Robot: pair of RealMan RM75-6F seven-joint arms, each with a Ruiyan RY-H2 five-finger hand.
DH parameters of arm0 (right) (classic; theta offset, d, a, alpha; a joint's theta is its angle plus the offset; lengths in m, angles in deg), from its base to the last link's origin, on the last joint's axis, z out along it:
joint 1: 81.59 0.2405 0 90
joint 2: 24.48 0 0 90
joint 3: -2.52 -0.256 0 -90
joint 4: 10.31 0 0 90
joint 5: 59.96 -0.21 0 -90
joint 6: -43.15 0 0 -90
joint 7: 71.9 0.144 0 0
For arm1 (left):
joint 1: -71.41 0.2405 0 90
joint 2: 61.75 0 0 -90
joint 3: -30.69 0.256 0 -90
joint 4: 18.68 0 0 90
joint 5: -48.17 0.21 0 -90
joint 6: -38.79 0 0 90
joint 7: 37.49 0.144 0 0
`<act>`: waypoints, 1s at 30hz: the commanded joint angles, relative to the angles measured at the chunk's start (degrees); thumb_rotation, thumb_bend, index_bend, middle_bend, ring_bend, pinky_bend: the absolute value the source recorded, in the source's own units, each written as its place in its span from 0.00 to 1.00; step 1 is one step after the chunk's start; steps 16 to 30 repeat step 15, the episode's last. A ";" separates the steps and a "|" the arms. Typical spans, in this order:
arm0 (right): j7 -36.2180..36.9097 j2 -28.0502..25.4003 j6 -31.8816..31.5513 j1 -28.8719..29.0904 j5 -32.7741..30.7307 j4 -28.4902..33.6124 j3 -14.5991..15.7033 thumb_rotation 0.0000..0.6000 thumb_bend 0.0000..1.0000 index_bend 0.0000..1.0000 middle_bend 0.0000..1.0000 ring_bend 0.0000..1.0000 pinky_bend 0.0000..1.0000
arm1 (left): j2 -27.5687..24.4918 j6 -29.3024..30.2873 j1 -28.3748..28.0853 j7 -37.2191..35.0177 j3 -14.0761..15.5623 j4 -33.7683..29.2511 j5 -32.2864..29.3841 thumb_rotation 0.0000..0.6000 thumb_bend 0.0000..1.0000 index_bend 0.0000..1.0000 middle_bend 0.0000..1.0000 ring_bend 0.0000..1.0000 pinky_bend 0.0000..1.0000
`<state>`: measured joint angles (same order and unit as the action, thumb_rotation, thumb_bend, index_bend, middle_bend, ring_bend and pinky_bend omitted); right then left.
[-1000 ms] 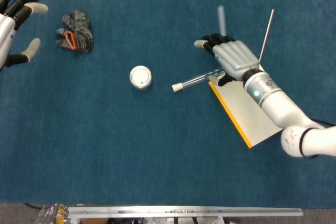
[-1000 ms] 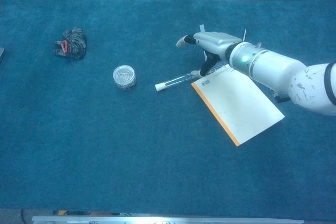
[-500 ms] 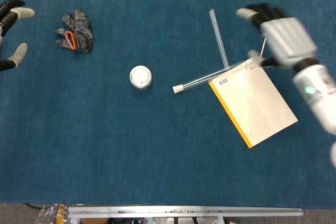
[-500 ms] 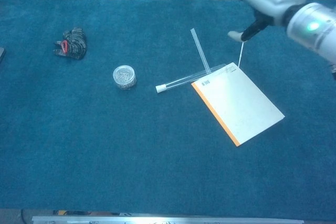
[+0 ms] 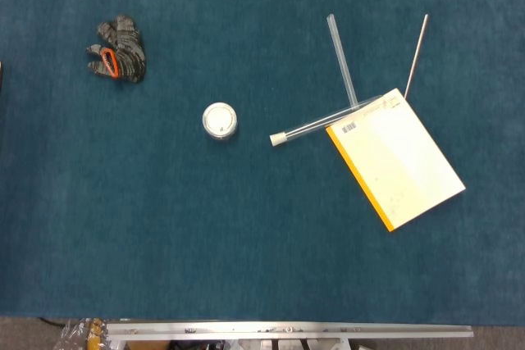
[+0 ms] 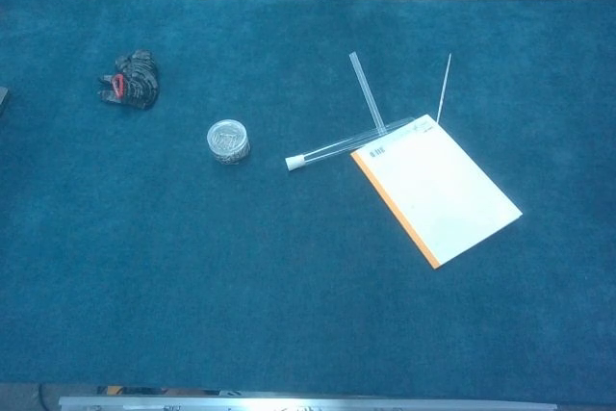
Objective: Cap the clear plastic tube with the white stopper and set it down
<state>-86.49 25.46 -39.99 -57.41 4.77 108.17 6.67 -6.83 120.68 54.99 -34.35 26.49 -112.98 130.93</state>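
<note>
The clear plastic tube [image 5: 324, 121] [image 6: 348, 142] lies flat on the blue cloth, slanting from lower left to upper right. A white stopper [image 5: 277, 138] [image 6: 294, 162] sits in its left end. The tube's right end touches the upper corner of a notepad [image 5: 397, 157] [image 6: 438, 189]. Neither hand shows in either view.
A second clear strip [image 5: 342, 58] [image 6: 367, 92] crosses above the tube, and a thin rod [image 5: 416, 55] [image 6: 444, 86] lies by the notepad's top. A small round lidded jar [image 5: 220, 120] [image 6: 228, 141] stands left of the stopper. A crumpled grey glove [image 5: 118, 48] [image 6: 129, 79] lies far left.
The right hand let go of the tube, rose up and right, and left both views. The left hand drew off past the left edge. The capped tube stays on the cloth.
</note>
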 commanded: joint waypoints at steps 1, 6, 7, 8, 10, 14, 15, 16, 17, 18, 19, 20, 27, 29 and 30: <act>3.64 -2.63 -3.80 -5.13 4.46 0.76 2.18 1.00 0.36 0.13 0.12 0.00 0.12 | -0.69 2.24 2.12 0.24 1.03 -1.17 1.00 1.00 0.35 0.25 0.19 0.05 0.16; 6.06 -4.60 -6.99 -10.22 8.49 0.85 3.63 1.00 0.36 0.13 0.12 0.00 0.12 | -1.63 5.57 5.38 -0.09 2.85 -2.41 3.43 1.00 0.35 0.25 0.20 0.05 0.16; 6.60 -4.97 -7.48 -11.25 9.31 0.82 3.86 1.00 0.36 0.13 0.12 0.00 0.12 | -1.74 6.19 6.08 -0.04 3.23 -2.59 3.85 1.00 0.35 0.25 0.20 0.05 0.16; 6.88 -5.22 -7.66 -11.87 9.75 0.75 3.97 1.00 0.36 0.13 0.12 0.00 0.12 | -1.85 6.44 6.52 -0.06 3.51 -2.66 4.06 1.00 0.35 0.25 0.20 0.05 0.16; 7.63 -5.54 -7.77 -12.89 10.41 0.51 3.78 1.00 0.35 0.13 0.12 0.00 0.12 | -2.22 6.43 7.18 0.07 3.94 -3.05 4.19 1.00 0.35 0.25 0.20 0.05 0.16; 8.42 -5.85 -6.96 -13.73 11.49 0.38 2.99 1.00 0.36 0.13 0.12 0.00 0.12 | -2.61 6.27 7.54 0.51 3.73 -3.89 4.14 1.00 0.35 0.25 0.20 0.05 0.16; 8.35 -5.90 -6.62 -13.88 11.82 0.41 2.75 1.00 0.36 0.13 0.12 0.00 0.12 | -2.63 6.42 7.64 0.53 3.59 -4.18 4.23 1.00 0.35 0.25 0.20 0.05 0.16; 8.35 -5.90 -6.62 -13.88 11.82 0.41 2.75 1.00 0.36 0.13 0.12 0.00 0.12 | -2.63 6.42 7.64 0.53 3.59 -4.18 4.23 1.00 0.35 0.25 0.20 0.05 0.16; 8.35 -5.90 -6.62 -13.88 11.82 0.41 2.75 1.00 0.36 0.13 0.12 0.00 0.12 | -2.63 6.42 7.64 0.53 3.59 -4.18 4.23 1.00 0.35 0.25 0.20 0.05 0.16; 8.35 -5.90 -6.62 -13.88 11.82 0.41 2.75 1.00 0.36 0.13 0.12 0.00 0.12 | -2.63 6.42 7.64 0.53 3.59 -4.18 4.23 1.00 0.35 0.25 0.20 0.05 0.16; 8.35 -5.90 -6.62 -13.88 11.82 0.41 2.75 1.00 0.36 0.13 0.12 0.00 0.12 | -2.63 6.42 7.64 0.53 3.59 -4.18 4.23 1.00 0.35 0.25 0.20 0.05 0.16; 8.35 -5.90 -6.62 -13.88 11.82 0.41 2.75 1.00 0.36 0.13 0.12 0.00 0.12 | -2.63 6.42 7.64 0.53 3.59 -4.18 4.23 1.00 0.35 0.25 0.20 0.05 0.16; 8.35 -5.90 -6.62 -13.88 11.82 0.41 2.75 1.00 0.36 0.13 0.12 0.00 0.12 | -2.63 6.42 7.64 0.53 3.59 -4.18 4.23 1.00 0.35 0.25 0.20 0.05 0.16; 8.35 -5.90 -6.62 -13.88 11.82 0.41 2.75 1.00 0.36 0.13 0.12 0.00 0.12 | -2.63 6.42 7.64 0.53 3.59 -4.18 4.23 1.00 0.35 0.25 0.20 0.05 0.16; 8.35 -5.90 -6.62 -13.88 11.82 0.41 2.75 1.00 0.36 0.13 0.12 0.00 0.12 | -2.63 6.42 7.64 0.53 3.59 -4.18 4.23 1.00 0.35 0.25 0.20 0.05 0.16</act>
